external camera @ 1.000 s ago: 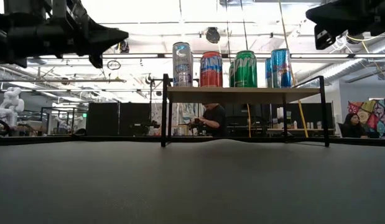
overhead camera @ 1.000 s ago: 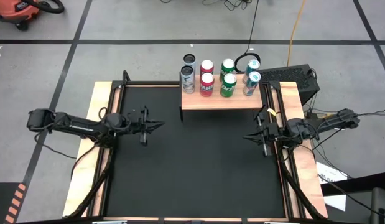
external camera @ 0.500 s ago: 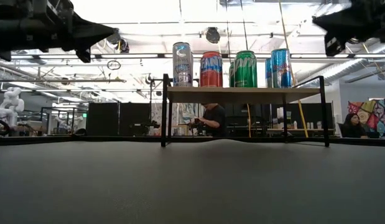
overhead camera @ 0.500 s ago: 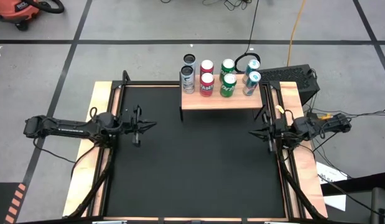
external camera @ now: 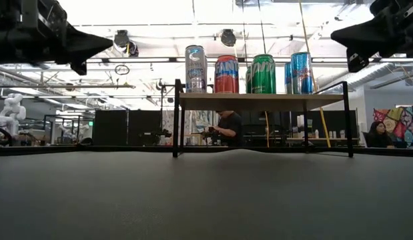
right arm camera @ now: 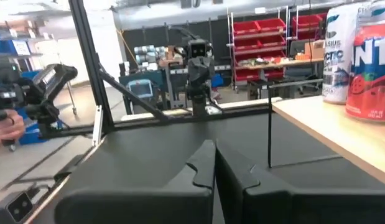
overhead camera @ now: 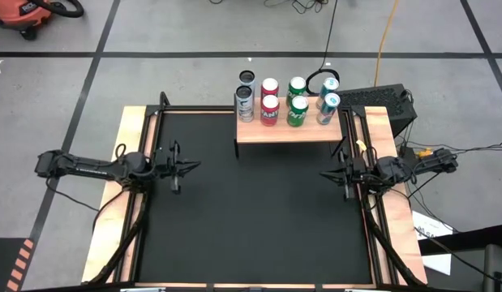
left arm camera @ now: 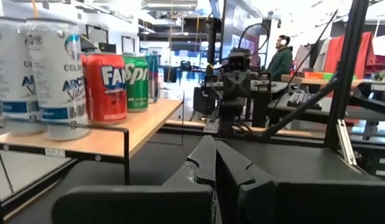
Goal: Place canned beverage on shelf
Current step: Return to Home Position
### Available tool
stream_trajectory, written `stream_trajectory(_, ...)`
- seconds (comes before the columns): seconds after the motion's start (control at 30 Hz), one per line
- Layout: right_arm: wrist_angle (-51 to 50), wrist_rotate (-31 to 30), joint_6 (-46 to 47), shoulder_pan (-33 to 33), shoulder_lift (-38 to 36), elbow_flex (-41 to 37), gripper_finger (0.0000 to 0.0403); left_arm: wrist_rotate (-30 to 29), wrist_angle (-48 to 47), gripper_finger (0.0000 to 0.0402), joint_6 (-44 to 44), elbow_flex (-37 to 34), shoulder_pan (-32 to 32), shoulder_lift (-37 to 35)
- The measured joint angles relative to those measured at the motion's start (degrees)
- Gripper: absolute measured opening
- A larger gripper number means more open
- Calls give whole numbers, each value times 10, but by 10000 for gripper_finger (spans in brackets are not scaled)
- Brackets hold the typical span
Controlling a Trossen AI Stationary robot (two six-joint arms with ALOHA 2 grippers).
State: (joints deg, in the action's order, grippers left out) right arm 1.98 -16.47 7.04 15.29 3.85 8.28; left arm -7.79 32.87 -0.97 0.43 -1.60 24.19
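The shelf, a light-wood board on thin black legs, stands at the far side of the black table. Several cans stand upright on it in two rows: silver-white, red, green and blue. My left gripper hovers shut and empty above the table's left part, pointing right. My right gripper hovers shut and empty above the table's right part, pointing left. Both are well clear of the shelf. The shut fingers also show in the left wrist view and the right wrist view.
The table has a wooden rim and a black frame. A black box and cables lie beyond the far right corner. In the low view both grippers hang high above the tabletop; people sit in the room behind.
My left gripper has drawn back toward the table's left edge, staying shut. My right gripper has shifted a little toward the right edge and back. The cans and shelf have not moved.
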Motion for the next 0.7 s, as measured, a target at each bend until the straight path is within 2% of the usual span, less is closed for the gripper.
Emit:
stream_trajectory(0.3,33,0,-2,0,1,-36,0,-21,-9,0,13,0,-16,-8)
stream_trajectory(0.47,97,-1,-11,-1,1,-70,0,-40,-9,0,14,0,-27,-8)
stream_trajectory(0.7,91,2,-11,-7,9,-72,0,-53,-13,0,-1,-1,-27,5)
